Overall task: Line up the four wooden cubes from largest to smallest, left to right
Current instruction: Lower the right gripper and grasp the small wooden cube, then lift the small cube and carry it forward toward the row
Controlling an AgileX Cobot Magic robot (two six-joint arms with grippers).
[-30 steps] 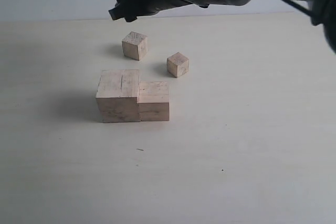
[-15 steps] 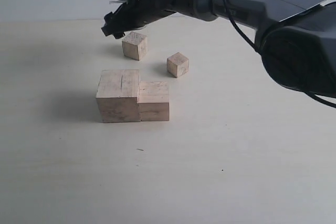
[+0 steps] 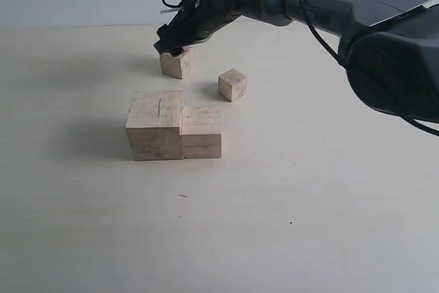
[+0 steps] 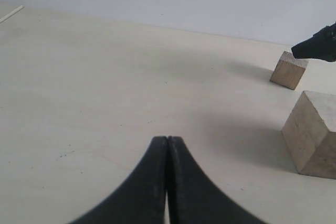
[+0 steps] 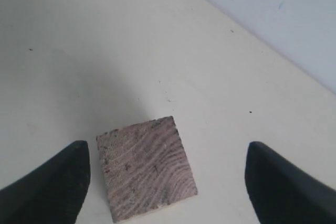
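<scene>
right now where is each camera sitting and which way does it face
Exterior view: off the arms, looking across the table at the whole layout; the right arm reaches in, right gripper over the third-largest cube.
Left wrist view: low over the table, facing across mostly bare table, the largest cube at the right edge; the shut left gripper shows.
Right wrist view: looking down on the third-largest cube between its open fingers.
Shared: all three views show that cube.

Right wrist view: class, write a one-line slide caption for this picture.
Open right gripper over a wooden cube on the pale table, not yet gripping it.
</scene>
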